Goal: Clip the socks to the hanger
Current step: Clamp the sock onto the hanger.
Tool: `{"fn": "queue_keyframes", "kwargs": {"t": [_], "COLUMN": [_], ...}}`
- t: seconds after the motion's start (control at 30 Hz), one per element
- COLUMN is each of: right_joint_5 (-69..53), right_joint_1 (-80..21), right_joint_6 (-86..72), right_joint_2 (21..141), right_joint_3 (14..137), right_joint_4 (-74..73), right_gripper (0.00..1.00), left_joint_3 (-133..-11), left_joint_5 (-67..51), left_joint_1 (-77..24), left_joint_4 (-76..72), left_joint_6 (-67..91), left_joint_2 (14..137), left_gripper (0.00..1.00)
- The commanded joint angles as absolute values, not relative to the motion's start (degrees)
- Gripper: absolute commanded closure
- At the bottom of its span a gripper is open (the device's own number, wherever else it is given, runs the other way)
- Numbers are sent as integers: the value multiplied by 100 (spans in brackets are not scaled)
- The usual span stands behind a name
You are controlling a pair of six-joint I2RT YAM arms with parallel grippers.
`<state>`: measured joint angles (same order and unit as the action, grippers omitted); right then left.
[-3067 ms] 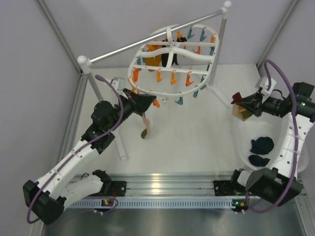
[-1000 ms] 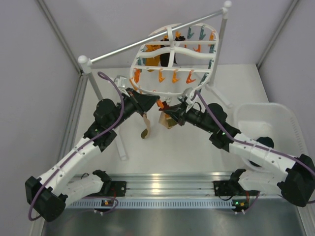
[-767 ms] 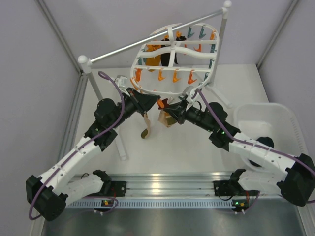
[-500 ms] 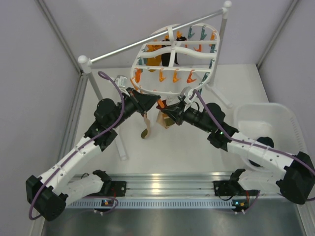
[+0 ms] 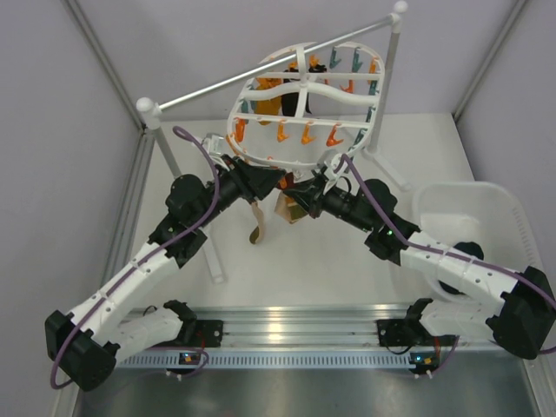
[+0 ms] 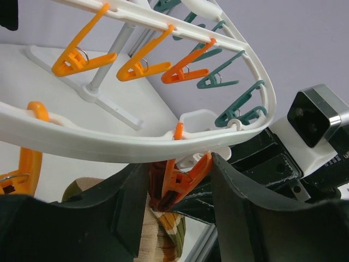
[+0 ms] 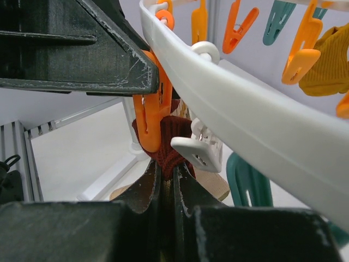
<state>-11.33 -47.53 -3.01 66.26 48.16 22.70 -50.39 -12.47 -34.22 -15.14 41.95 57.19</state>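
Observation:
The white oval hanger (image 5: 301, 69) hangs from the rail; its near rim also shows in the left wrist view (image 6: 109, 147) and the right wrist view (image 7: 256, 125). My left gripper (image 5: 271, 180) (image 6: 180, 164) has its fingers opening on either side of an orange peg (image 6: 182, 180) (image 7: 150, 123) on that rim. My right gripper (image 5: 295, 193) (image 7: 166, 169) is shut on the striped sock (image 5: 288, 208) (image 6: 166, 234). The sock's dark red cuff (image 7: 172, 139) pokes up against the peg's mouth. A tan sock (image 5: 256, 224) dangles beside it, under my left gripper.
The grey metal rail (image 5: 261, 74) on white posts spans the back, and one post foot (image 5: 213, 261) stands under my left arm. A white tub (image 5: 495, 204) at the right holds dark socks (image 5: 469, 250). A mustard sock (image 5: 271, 106) and a dark sock hang at the hanger's far side.
My right arm swung from the tub to the hanger's near rim with the striped sock and brought its cuff to the orange peg. My left gripper stayed at the peg.

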Motion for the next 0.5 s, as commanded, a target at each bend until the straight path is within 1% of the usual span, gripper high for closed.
{"fn": "queue_keyframes", "kwargs": {"t": [0.0, 0.03, 0.07, 0.17, 0.2, 0.23, 0.3, 0.37, 0.47], "right_joint_5": [-1099, -1090, -1081, -1037, -1020, -993, -958, -932, -914], "right_joint_1": [-4860, -4860, -4852, -4860, -4852, -4860, -4869, -4860, -4860], "right_joint_6": [-281, -281, -264, -150, -80, -70, -44, -44, -44], "right_joint_2": [6574, 6557, 6565, 6565, 6565, 6583, 6574, 6583, 6609], "right_joint_3": [5107, 5098, 5089, 5098, 5098, 5098, 5106, 5133, 5150], "right_joint_4": [2602, 2602, 2584, 2479, 2444, 2391, 2303, 2268, 2189], "right_gripper": [100, 100, 100, 100, 100, 100, 100, 100, 100], "left_joint_3": [-5115, -5115, -5124, -5107, -5080, -5071, -5045, -5010, -4879], "left_joint_5": [-1038, -1046, -1072, -1142, -1151, -1186, -1195, -1195, -1178], "left_joint_1": [-3375, -3358, -3340, -3322, -3322, -3322, -3313, -3313, -3313], "left_joint_4": [-1363, -1310, -1257, -1135, -1090, -1038, -836, -695, -466], "left_joint_6": [4043, 4026, 3991, 3745, 3640, 3595, 3472, 3402, 3209], "left_joint_2": [5537, 5468, 5423, 5221, 5160, 5046, 4879, 4773, 4562], "left_gripper": [47, 44, 38, 30, 25, 22, 18, 16, 10]}}
